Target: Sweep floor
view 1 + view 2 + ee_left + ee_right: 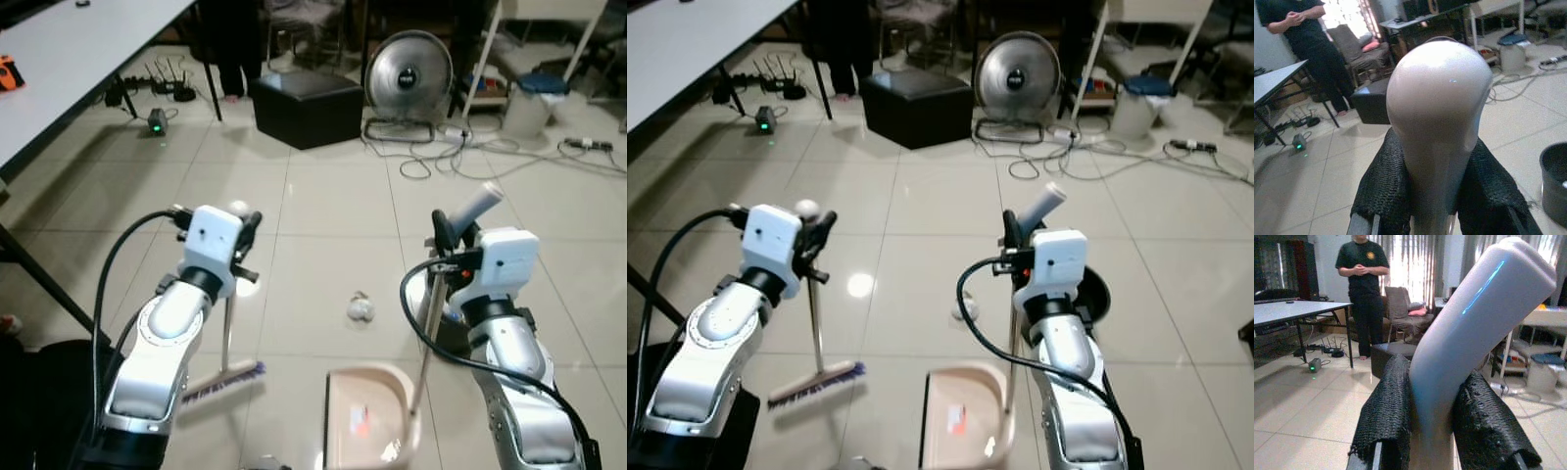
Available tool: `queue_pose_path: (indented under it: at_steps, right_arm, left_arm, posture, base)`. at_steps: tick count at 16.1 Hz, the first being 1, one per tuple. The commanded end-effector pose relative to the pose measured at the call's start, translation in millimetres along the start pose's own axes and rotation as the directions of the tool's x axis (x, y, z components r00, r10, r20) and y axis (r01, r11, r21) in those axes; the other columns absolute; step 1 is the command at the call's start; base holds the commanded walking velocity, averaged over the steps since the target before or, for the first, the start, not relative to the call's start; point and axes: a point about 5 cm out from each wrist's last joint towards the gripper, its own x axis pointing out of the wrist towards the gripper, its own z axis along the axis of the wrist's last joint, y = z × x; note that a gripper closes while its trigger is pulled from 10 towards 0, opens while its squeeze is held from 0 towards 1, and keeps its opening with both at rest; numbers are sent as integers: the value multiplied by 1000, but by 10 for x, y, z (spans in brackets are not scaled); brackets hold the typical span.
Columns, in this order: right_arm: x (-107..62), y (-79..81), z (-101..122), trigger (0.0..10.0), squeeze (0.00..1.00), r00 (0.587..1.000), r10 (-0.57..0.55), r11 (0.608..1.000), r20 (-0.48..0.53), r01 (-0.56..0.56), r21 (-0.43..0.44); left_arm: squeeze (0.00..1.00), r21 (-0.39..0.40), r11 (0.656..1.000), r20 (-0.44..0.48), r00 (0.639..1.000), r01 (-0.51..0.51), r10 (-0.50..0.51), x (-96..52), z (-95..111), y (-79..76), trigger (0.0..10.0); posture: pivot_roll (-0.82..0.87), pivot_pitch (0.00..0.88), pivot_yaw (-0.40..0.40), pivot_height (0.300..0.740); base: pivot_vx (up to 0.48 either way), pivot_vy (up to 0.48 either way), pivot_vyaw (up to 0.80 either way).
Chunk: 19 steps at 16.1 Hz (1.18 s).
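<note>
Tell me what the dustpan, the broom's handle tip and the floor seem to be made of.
Dustpan: likely moulded plastic, pale pink-beige, smooth with a soft sheen. Broom handle tip: probably glossy plastic, rounded, with a small bright highlight, clamped between the left gripper's fingers. Floor: apparently glazed ceramic tile, off-white, with grout lines and lamp reflections.

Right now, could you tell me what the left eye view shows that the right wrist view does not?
Left eye view: the broom, the dustpan and a crumpled paper ball on the tiles. Right wrist view: a person, upper body, hands clasped. Shared: the right claw shut on the dustpan's handle, plus the black box on the floor.
</note>
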Motion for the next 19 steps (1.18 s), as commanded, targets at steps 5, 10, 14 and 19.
queue_pose_path:
  at_steps: [5, 10, 14, 19]
  right_arm:
    - [-32, -119, 25, 10000, 0, 996, -72, 996, -58, 75, 53]
    - [-24, -116, 47, 10000, 0, 995, -77, 995, -58, 81, 62]
    - [-2, -108, 43, 10000, 0, 995, -75, 995, -61, 78, 55]
    - [32, -89, 61, 10000, 0, 998, -42, 998, -51, 43, 37]
  left_arm:
    - [0, -26, 999, 83, 996, -22, 24, 72, 141, 0, 10000]
    - [0, -65, 997, 103, 994, -31, 37, 111, 189, 2, 10000]
    - [0, -62, 997, 108, 993, -39, 46, 117, 186, 28, 10000]
    - [0, -51, 997, 101, 993, -60, 65, 120, 166, 54, 10000]
  posture:
    - [-19, 2, 64, 740]
    - [-27, 0, 70, 740]
    - [-26, 0, 67, 740]
    - [-27, 0, 64, 740]
  base:
    - [0, 0, 0]
    - [224, 0, -605]
    - [328, 0, -280]
    - [340, 0, 0]
